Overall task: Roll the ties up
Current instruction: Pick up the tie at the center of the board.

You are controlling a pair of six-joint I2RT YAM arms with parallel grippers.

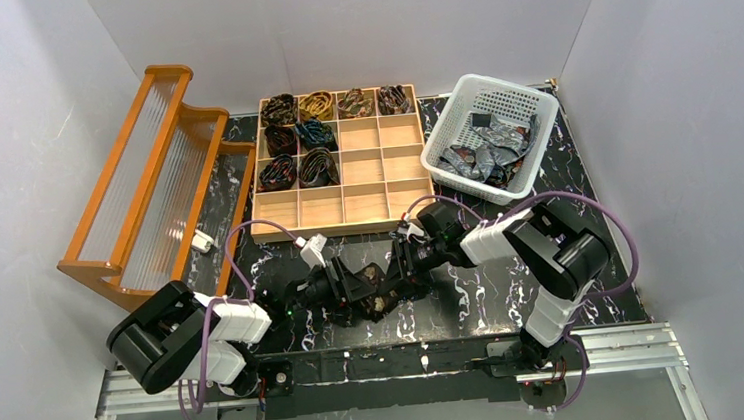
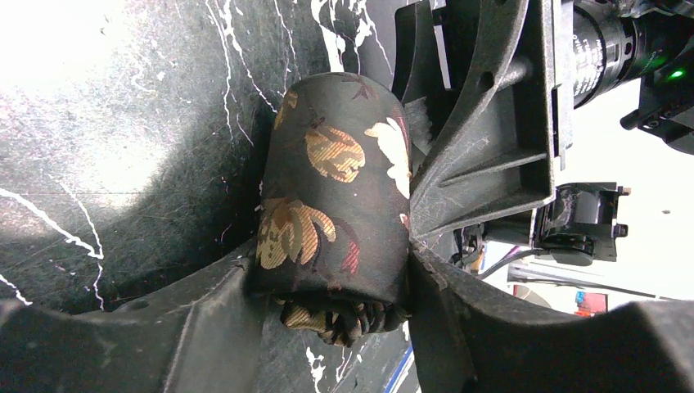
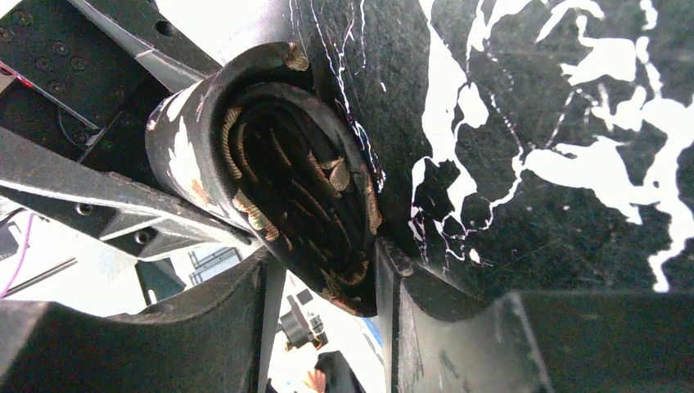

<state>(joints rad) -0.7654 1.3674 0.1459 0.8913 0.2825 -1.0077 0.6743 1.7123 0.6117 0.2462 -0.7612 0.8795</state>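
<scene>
Though left hand (image 2: 331,258) clasps it, rolled tie (image 2: 335,164) | overhead: barely visible

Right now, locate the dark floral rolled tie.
Top view: the rolled tie sits centre-front on the table, between the left gripper and right gripper, below the wooden tray.
</scene>
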